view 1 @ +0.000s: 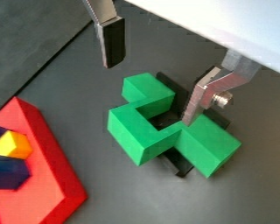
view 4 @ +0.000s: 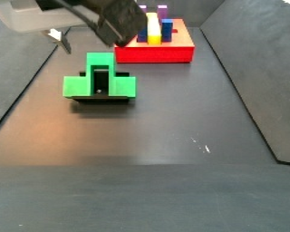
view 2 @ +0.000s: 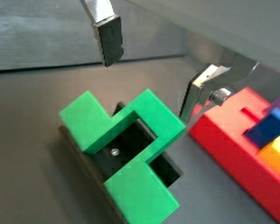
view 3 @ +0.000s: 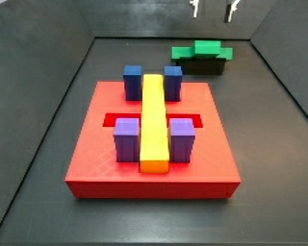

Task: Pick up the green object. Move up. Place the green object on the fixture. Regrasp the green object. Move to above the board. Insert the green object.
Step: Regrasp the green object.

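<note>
Hovering gripper [view 1: 152,77]: we found it above the green object, jaws spread wide, holding nothing.
Green object [view 1: 166,136]: we saw it resting on the fixture [view 2: 136,150], well apart from the board [view 3: 150,163].
Key relation: we noted one finger [view 1: 111,42] clear of the piece and the other finger [view 1: 199,101] also clear, well above it.
Next move: we judged a straight descent would suffice for the regrasp.
</note>
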